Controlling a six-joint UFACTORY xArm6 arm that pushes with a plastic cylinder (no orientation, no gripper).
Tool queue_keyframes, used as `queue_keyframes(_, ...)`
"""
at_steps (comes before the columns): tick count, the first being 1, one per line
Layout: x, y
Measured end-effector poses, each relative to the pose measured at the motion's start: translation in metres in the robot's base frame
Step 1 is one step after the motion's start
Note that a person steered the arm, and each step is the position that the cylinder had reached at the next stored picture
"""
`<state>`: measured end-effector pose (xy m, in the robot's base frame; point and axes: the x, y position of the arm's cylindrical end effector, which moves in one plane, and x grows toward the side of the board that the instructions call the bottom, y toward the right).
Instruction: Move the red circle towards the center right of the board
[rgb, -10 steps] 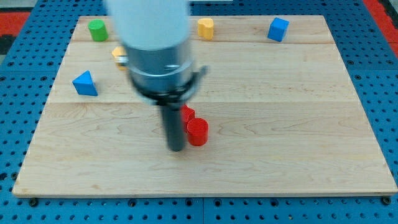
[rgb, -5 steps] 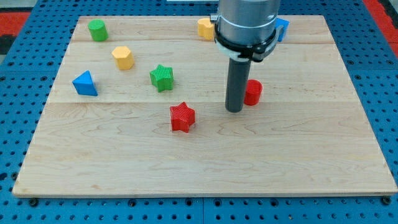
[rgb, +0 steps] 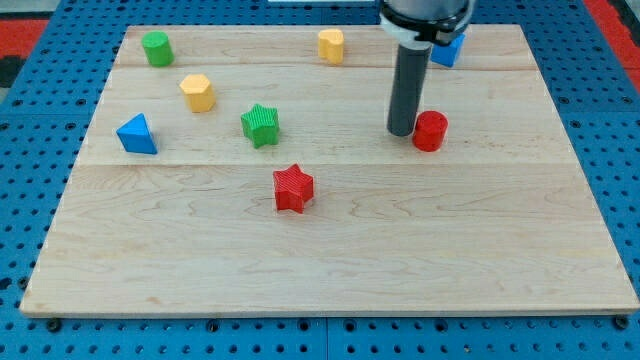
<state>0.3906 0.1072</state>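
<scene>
The red circle is a short red cylinder lying right of the board's middle, slightly above mid height. My tip rests on the board just to its left, touching or nearly touching its side. The dark rod rises from the tip to the arm's grey collar at the view's top. The wooden board carries all the blocks.
A red star lies left of and below the tip. A green star, yellow hexagon, blue triangle and green cylinder sit at the left. A yellow heart and blue cube are at the top.
My tip has swept from the lower middle up and to the right, pushing the red circle away from the red star towards the view's right. The other blocks have not moved.
</scene>
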Motion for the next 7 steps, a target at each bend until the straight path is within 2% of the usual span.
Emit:
queue_keyframes(1, 0.005, 0.038)
queue_keyframes(7, 0.005, -0.007)
